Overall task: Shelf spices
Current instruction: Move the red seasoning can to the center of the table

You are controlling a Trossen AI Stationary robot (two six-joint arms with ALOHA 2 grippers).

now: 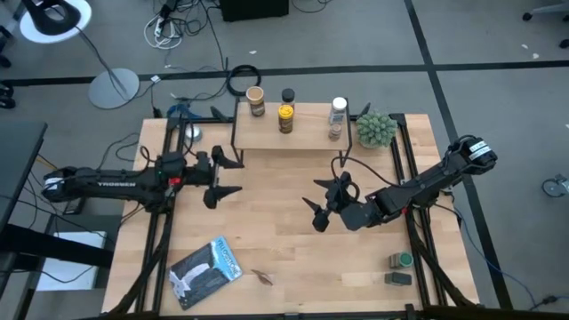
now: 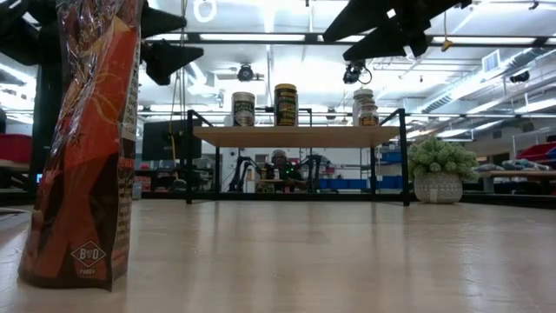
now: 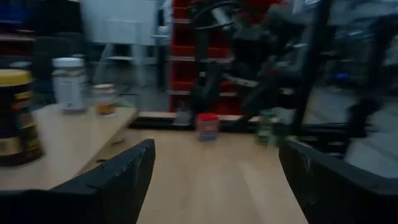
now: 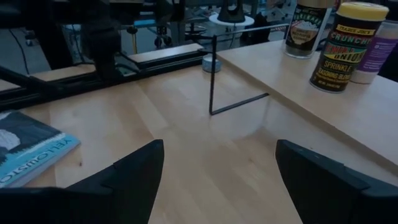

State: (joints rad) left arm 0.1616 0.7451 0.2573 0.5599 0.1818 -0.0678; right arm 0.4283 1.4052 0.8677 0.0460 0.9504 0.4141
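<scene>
The shelf (image 1: 293, 133) is a light-wood board on thin black legs at the table's far edge. Several spices stand on it: a tan-lidded jar (image 1: 256, 100), a black-lidded jar (image 1: 287, 96), a yellow jar (image 1: 285, 118) and a white-capped bottle (image 1: 339, 108). A green tin (image 1: 404, 260) and a dark tin (image 1: 397, 278) stand at the near right edge. My left gripper (image 1: 222, 178) hovers open left of centre, fingers toward the right. My right gripper (image 1: 324, 200) hovers open right of centre, fingers toward the left. Neither touches anything.
A potted plant (image 1: 376, 129) stands at the shelf's right end. A blue-white book lies near the near left edge, a red-orange bag beside it. The red-orange bag (image 2: 87, 139) stands close in the low view. Bare wood lies between the grippers.
</scene>
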